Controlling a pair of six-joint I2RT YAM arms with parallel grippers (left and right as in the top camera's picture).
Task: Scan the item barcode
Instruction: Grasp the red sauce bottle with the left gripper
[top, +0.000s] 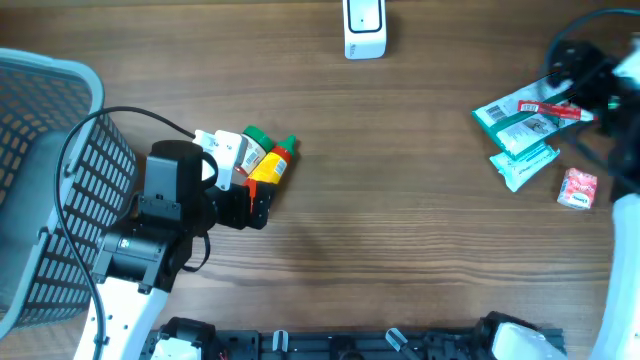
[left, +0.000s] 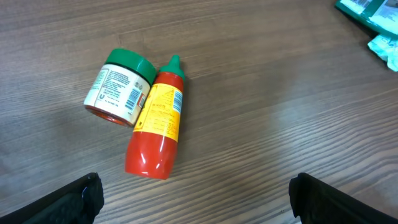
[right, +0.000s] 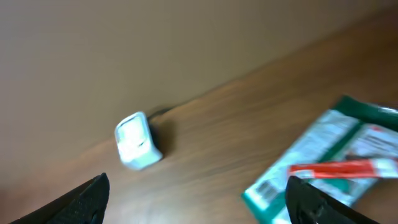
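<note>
While the wooden table (top: 400, 220) filled the overhead view, a grey mesh basket (top: 60, 64) sat at nine o'clock and green pouches (top: 520, 125) lay at two o'clock near the right gripper (right: 199, 199), its jaws spread wide and empty. The left gripper (left: 199, 196), jaws likewise released, hovered over a red sauce bottle (left: 157, 124) touching a green-lidded jar (left: 121, 87), toward nine o'clock. The white scanner (top: 364, 28) stood at twelve o'clock, well apart from all the items.

Red sauce bottle (left: 155, 127), yellow label, green tip; jar (left: 118, 88) green-lidded; scanner (top: 365, 30) white; table (top: 420, 230) brown woodgrain.
</note>
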